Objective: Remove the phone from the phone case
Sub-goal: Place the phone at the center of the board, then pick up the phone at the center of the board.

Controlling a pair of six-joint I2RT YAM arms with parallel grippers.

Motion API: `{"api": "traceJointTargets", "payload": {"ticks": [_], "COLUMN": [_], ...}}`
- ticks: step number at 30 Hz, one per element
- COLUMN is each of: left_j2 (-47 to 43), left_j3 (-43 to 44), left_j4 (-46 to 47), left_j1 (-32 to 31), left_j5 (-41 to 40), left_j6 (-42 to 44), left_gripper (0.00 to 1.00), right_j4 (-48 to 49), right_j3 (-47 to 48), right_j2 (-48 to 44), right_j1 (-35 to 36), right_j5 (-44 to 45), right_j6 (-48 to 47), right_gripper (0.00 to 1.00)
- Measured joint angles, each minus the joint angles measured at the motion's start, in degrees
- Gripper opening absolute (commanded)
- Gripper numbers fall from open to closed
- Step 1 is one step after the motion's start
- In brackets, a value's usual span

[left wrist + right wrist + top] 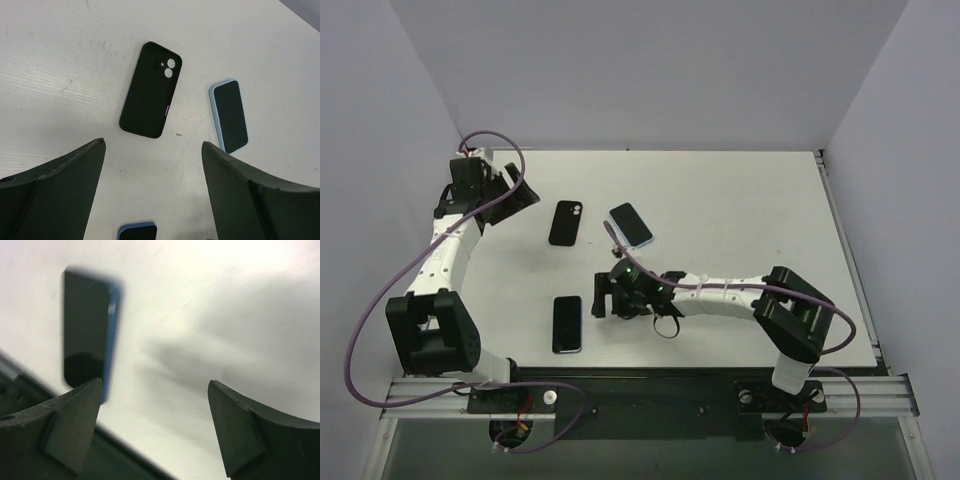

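Our right gripper [155,385] stood with its jaws wide apart and nothing between them, at the end of an arm stretched far leftward over the table [740,200]. In its own blurred view the near phone [85,330], dark screen up with a blue edge showing, lay off to the left of the fingers, not between them. Our left gripper [153,143] was likewise open and empty at the far left corner, looking down on the black case [150,90], which lay back up with two camera holes showing, and on the light-blue-cased phone [229,116] near it, screen up. We could not tell whether the black case held a phone, nor whether the near one's blue edge was a case or its own body. We judged the step to be the reach for a cased phone, with no grasp yet made. To do it well we would centre the right fingers across the phone's long edges, come down square and pinch the case rim rather than the glass. We would then bring the left gripper in to hold the case while the phone was peeled out from one corner. A flat phone on a smooth table would likely slide if nudged from one side.
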Motion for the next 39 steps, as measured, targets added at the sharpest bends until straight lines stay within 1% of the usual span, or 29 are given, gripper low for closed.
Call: {"api": "traceJointTargets", "payload": {"ticks": [3,6,7,8,10,13,17,23,25,30,31,34,39], "left_j2": [-0.07,-0.44,-0.63,-0.94,-1.42,-2.62,-3.21,-3.21,-3.21,-3.3,-3.3,-3.3,-3.28], "left_j3": [-0.09,-1.09,-1.55,-1.97,-2.6,-3.8,-4.2,-4.79,-4.94,-5.11,-5.11,-5.22,-5.42], "left_j4": [0.48,2.05,2.6,3.1,3.74,5.35,7.04,9.01,9.4,9.94,10.12,10.51,10.93], "left_j1": [0.44,1.18,1.46,1.57,1.73,1.73,1.73,1.73,1.73,1.73,1.73,1.73,1.73], "left_j5": [1.18,3.5,4.55,5.38,6.51,8.37,10.54,13.46,14.08,14.97,15.02,15.52,16.28], "left_j6": [-0.46,-1.14,-1.36,-1.49,-1.66,-2.12,-2.86,-4.02,-4.28,-4.66,-4.7,-5.14,-5.95], "left_gripper": [0.88,0.88,0.88,0.88,0.88,0.88,0.88,0.88,0.88,0.88,0.88,0.88,0.88], "right_j4": [-8.85,-14.62,-16.28,-17.11,-20.63,-23.76,-28.15,-32.7,-34.42,-38.36,-39.21,-41.77,-47.08], "right_j3": [3.76,9.94,13.22,15.47,22.97,32.7,41.48,48.11,50.95,56.7,57.9,61.46,67.78], "right_j2": [-1.6,-0.39,1.11,2.47,7.45,15.67,23.96,29.57,31.06,34.69,35.36,37.51,40.61], "right_j1": [-7.72,-16.15,-19.41,-21.51,-25.92,-29.86,-30.67,-29.46,-28.74,-25.9,-25.51,-24.41,-23.67], "right_j5": [3.15,5.53,5.46,5.35,4.17,1.92,-3.63,-8.79,-7.93,-2.19,-0.81,2.86,6.29], "right_j6": [-8.2,-16.9,-20.39,-22.45,-27.21,-33.57,-38.32,-40.72,-41.18,-41.22,-41.03,-40.41,-38.95], "right_gripper": [0.82,0.82,0.82,0.82,0.82,0.82,0.82,0.82,0.82,0.8,0.77,0.74,0.77]}}
